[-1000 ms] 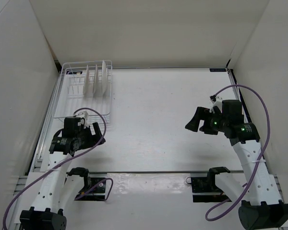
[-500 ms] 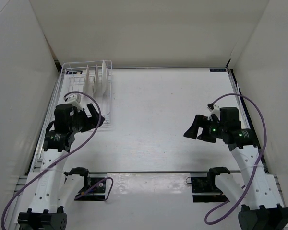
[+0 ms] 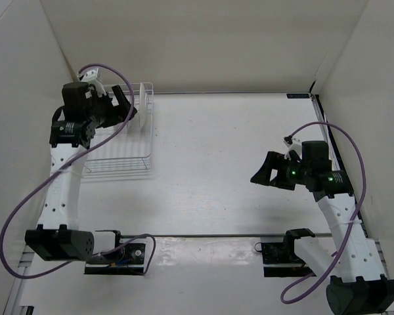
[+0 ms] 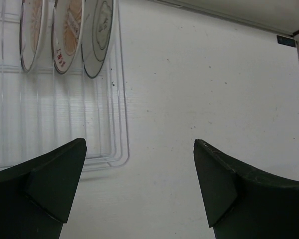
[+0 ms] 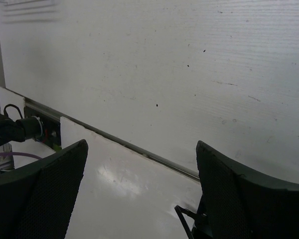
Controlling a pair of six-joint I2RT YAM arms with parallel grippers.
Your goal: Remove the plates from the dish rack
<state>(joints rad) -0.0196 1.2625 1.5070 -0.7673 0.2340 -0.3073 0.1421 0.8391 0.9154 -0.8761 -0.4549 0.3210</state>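
Observation:
The white wire dish rack [image 3: 118,161] stands at the table's far left. One plate [image 3: 143,106] shows edge-on at its far end; my left arm hides the others. In the left wrist view, three plates stand upright in the rack [image 4: 118,124]: two with orange-brown centres [image 4: 32,27] [image 4: 70,30] and one pale one [image 4: 100,35]. My left gripper [image 3: 127,107] is open and empty, high over the rack's far end beside the plates, and it also shows in the left wrist view [image 4: 139,144]. My right gripper [image 3: 259,172] is open and empty above the table at the right, also in its own wrist view [image 5: 140,147].
White walls close in the table on the left, back and right. A metal rail [image 5: 139,149] runs along the table's near edge. The arm mounts [image 3: 121,256] [image 3: 289,252] sit at the near edge. A purple cable [image 3: 26,210] hangs from the left arm.
My left arm has lifted and swung from the rack's near end to over its far end by the plates. My right gripper has barely moved.

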